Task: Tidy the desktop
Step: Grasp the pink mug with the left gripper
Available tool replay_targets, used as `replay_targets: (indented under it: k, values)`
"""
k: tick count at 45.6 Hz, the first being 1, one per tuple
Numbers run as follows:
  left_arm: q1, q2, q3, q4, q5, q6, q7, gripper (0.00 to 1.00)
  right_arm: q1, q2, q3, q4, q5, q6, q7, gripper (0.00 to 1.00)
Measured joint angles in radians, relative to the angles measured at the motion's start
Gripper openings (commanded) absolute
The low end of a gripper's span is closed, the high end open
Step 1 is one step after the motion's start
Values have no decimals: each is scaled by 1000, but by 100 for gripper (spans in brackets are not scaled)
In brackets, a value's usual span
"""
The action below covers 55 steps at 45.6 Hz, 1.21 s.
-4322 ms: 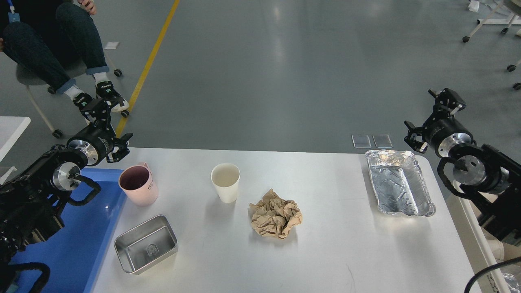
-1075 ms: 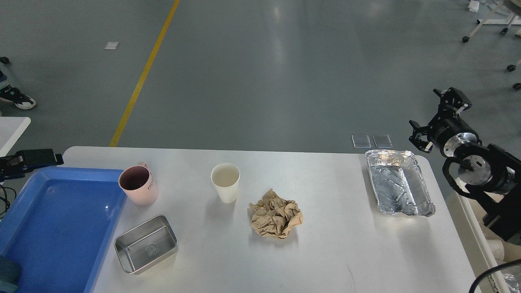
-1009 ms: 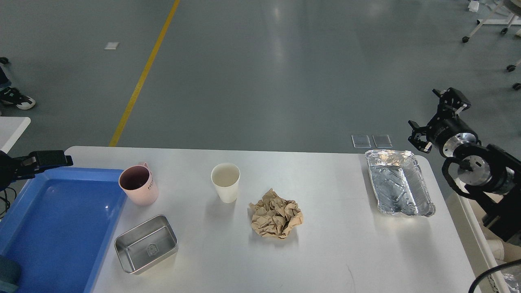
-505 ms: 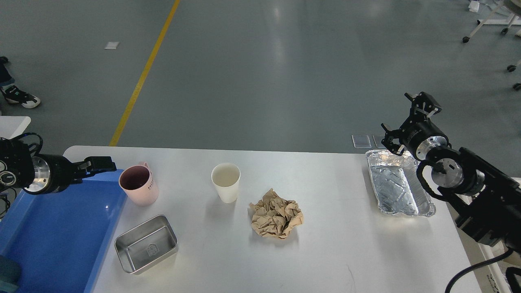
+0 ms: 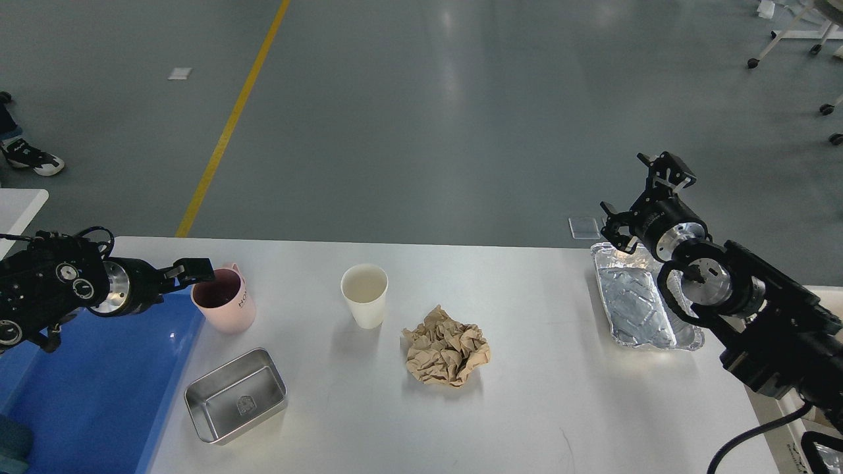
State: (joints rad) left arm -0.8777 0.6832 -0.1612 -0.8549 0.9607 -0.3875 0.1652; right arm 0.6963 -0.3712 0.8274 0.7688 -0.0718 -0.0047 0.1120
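The white desktop (image 5: 527, 382) carries a pink mug (image 5: 225, 301), a white paper cup (image 5: 364, 294), a crumpled ball of brown paper (image 5: 446, 354), a small steel box (image 5: 236, 395) and a foil tray (image 5: 635, 303). My left gripper (image 5: 192, 268) reaches in from the left and sits at the mug's left rim; it is seen side-on, so its fingers cannot be told apart. My right gripper (image 5: 640, 197) hangs open above the far end of the foil tray, holding nothing.
A blue plastic tray (image 5: 99, 382) lies at the desktop's left end, under my left arm. A small white table edge (image 5: 20, 201) shows at far left. Grey floor with a yellow line (image 5: 230, 125) lies beyond the desk. A person's shoe (image 5: 29, 161) is at upper left.
My left arm swung in from the left edge over the blue tray up to the pink mug. My right arm moved left, from beside the desk to over the foil tray's far end.
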Motion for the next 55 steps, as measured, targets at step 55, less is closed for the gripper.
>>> replay_targets:
  k: [55]
  values:
    - [27, -104, -3, 101, -13, 11, -16, 83, 0, -9, -2, -3, 0, -10, 0, 100]
